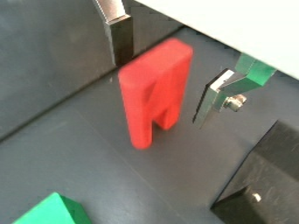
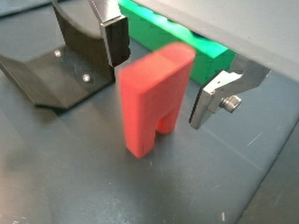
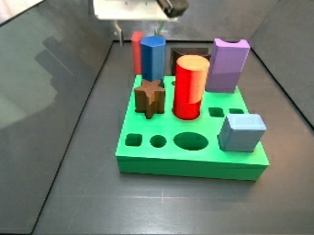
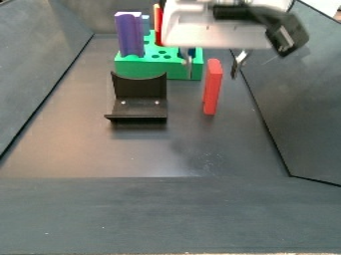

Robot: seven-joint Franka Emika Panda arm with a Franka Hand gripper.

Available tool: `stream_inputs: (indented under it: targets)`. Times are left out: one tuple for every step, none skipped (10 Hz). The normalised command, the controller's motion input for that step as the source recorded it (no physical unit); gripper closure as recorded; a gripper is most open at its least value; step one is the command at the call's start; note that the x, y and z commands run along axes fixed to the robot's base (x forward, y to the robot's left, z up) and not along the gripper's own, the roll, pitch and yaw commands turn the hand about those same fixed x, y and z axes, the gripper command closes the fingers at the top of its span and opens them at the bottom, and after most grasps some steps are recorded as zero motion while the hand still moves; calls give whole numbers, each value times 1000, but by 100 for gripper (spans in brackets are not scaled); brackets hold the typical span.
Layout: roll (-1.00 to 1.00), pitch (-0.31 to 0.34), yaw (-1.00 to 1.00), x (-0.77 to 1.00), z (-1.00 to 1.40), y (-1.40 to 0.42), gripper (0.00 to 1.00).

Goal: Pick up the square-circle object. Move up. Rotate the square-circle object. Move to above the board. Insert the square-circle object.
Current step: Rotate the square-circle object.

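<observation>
I see the gripper (image 2: 158, 74) with jaws spread, straddling the top of the square-circle object (image 2: 156, 98) without visible contact, the red peg standing upright on the dark floor beside the green board (image 4: 163, 62).

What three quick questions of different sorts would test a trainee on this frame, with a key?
1. True or false: the gripper has lifted the square-circle object off the floor.
2. Which stands on the board: A) the fixture, B) the tall red cylinder?
3. Which side view shows the square-circle object standing apart from the board?

Key
1. False: in both wrist views it stands on the floor between open fingers.
2. B.
3. The one showing the fixture in front of the board.
</observation>
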Motion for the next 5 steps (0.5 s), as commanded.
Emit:
stream_inputs:
  targets:
    - [124,40,16,-27,883,-9,0]
    - [112,55,18,-16,714,-10,0]
    - [101,58,20,-11,533,-12,0]
    - [88,59,21,-6,286,-12,0]
    - [12,10,-1000,0,0,83,0]
